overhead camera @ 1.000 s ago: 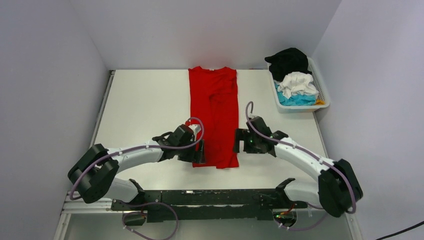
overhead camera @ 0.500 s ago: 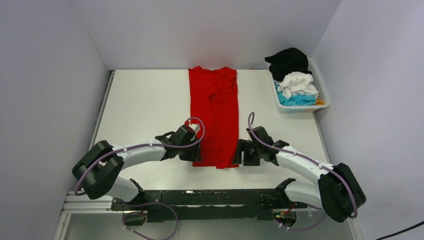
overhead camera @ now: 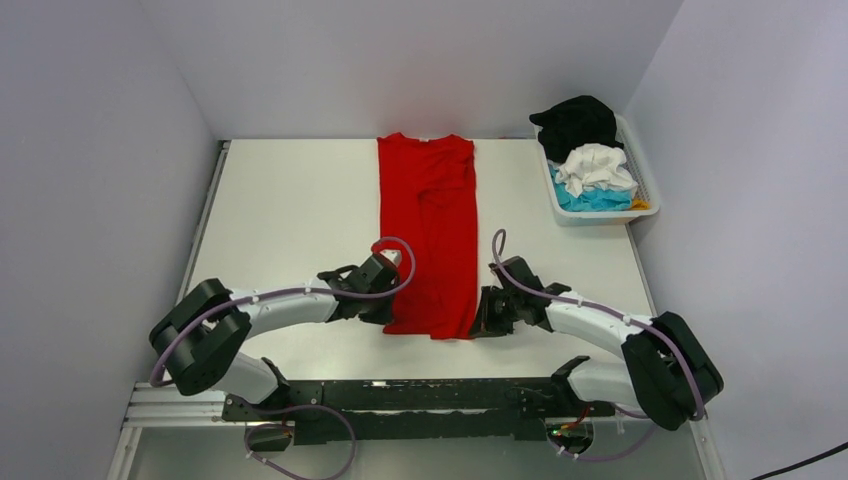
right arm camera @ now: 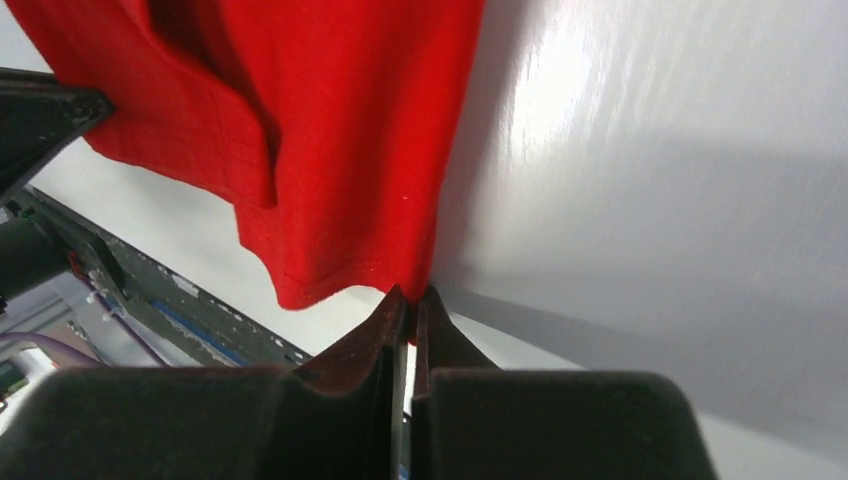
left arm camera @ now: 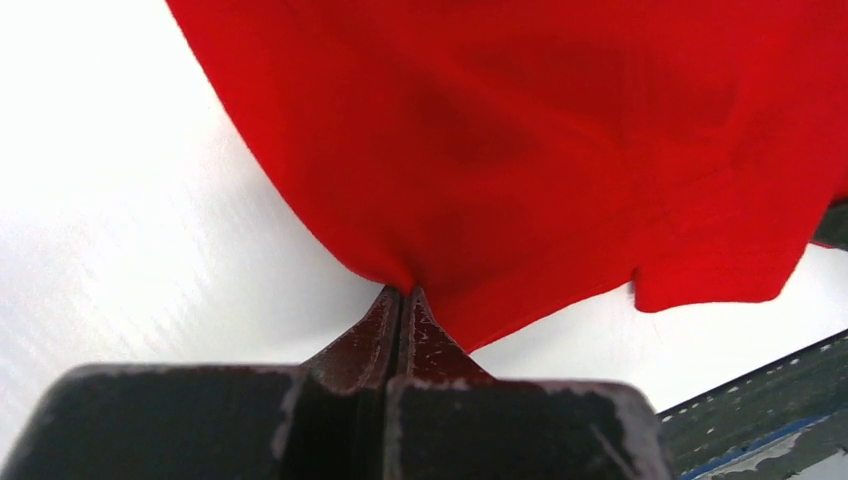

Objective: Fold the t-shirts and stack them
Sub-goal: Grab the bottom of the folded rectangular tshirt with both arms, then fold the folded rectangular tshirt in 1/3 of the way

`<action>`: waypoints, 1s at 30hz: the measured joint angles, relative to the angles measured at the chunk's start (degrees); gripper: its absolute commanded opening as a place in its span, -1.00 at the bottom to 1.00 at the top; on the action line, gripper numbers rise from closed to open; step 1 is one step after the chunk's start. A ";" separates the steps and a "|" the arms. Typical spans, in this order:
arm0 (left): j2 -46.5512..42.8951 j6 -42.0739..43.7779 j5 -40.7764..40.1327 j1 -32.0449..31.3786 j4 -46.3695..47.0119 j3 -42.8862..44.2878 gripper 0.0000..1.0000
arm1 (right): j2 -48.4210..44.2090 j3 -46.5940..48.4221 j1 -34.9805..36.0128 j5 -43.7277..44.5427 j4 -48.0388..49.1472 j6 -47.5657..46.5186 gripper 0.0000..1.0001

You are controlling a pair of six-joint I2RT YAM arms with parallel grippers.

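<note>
Both arms have slid in to the near hem since a sec ago & clamped. On the table [overhead camera: 290, 220], the red t-shirt [overhead camera: 430, 230] lies folded lengthwise, collar at far edge. Its near-left corner is pinched tight in the left gripper [left arm camera: 402, 296]. Near-right corner is nipped by the right gripper [right arm camera: 411, 296], jaws nrly together.
</note>
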 measured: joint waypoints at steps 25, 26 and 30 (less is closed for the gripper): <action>-12.59 0.17 -4.57 -0.09 -10.64 7.48 -1.00 | -1.11 14.88 -1.57 -5.90 -9.16 -1.53 -1.00; -11.19 0.52 -4.87 1.27 -9.77 9.31 -1.00 | 0.04 16.57 -2.64 -5.14 -8.76 -2.10 -1.00; -5.33 1.84 -6.23 7.26 -8.15 15.56 -1.00 | 3.91 20.94 -7.10 -1.77 -6.97 -3.58 -1.00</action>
